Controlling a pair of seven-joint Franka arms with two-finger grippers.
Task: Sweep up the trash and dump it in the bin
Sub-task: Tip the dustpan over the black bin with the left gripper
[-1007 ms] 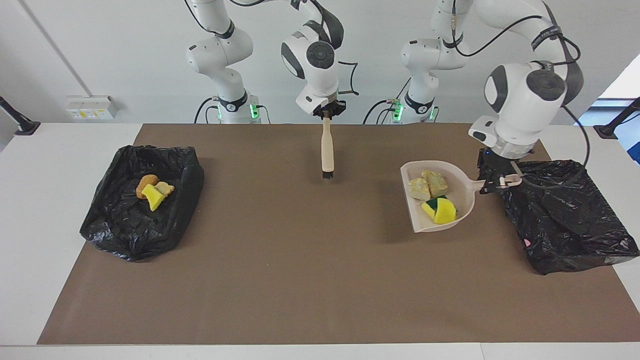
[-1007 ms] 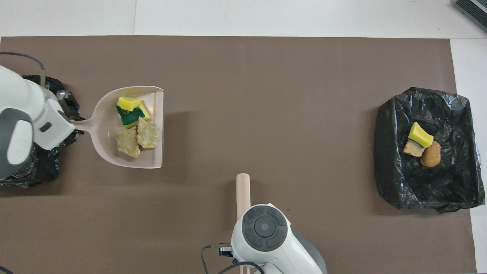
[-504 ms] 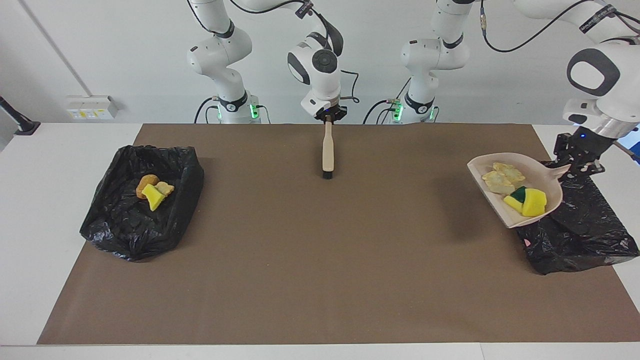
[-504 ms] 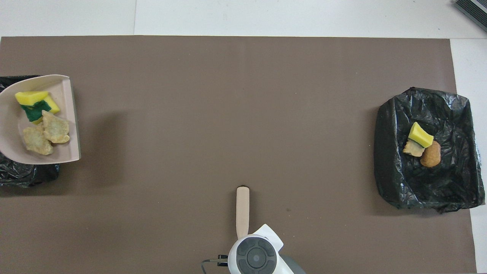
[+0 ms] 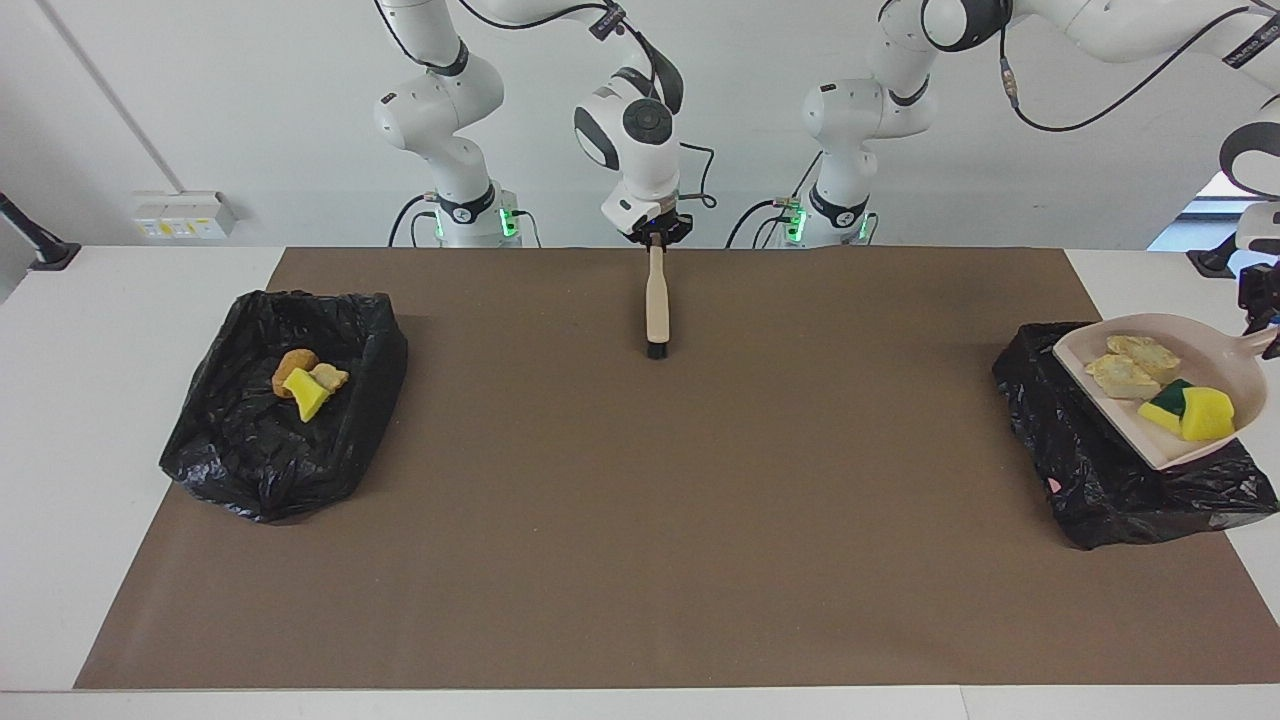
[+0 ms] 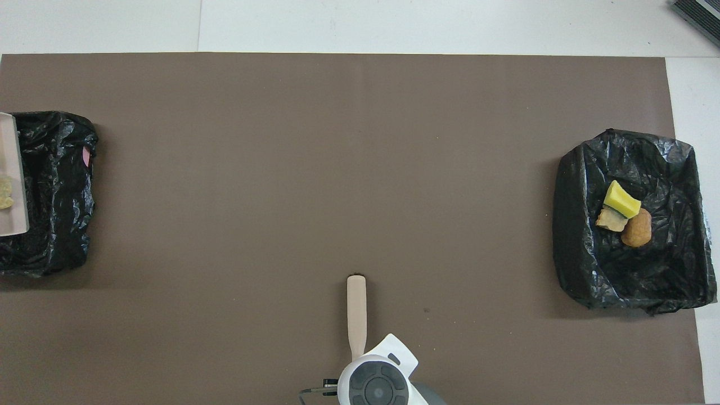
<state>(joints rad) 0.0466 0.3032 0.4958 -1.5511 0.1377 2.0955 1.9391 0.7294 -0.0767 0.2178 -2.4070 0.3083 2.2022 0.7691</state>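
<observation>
The right tool [image 5: 656,238] hangs over the edge of the brown mat [image 5: 640,500] nearest the robots, at twelve o'clock in the facing view, clamped tight on the beige wooden-handled brush [image 5: 656,305]. The brush hangs straight down, its black bristles [image 5: 656,351] low over the mat.

Over at three o'clock in the facing view, the left tool [image 5: 1262,318] is at the very edge of the picture, closed on the handle of the beige plastic dustpan [image 5: 1195,345]. The pan is up in the air, tilted, over the crumpled black plastic bin bag [image 5: 1085,450] at the left arm's end of the counter [image 5: 110,290]. In the overhead view only a sliver of the pan shows at nine o'clock.

Half the trash rides in that pan: two pale tan bread-like chunks [image 5: 1130,365] side by side, touching, and a yellow sponge bit with a green scouring face [image 5: 1192,412] just beside them, toward the pan's lower rim.

The other three pieces lie in the second black bag-lined bin [image 5: 250,450], at the right arm's end, nine o'clock in the facing view: an orange-brown round chunk [image 5: 293,366], a yellow-green sponge wedge [image 5: 304,392] and a small tan crust [image 5: 329,377], all bunched together and touching.
</observation>
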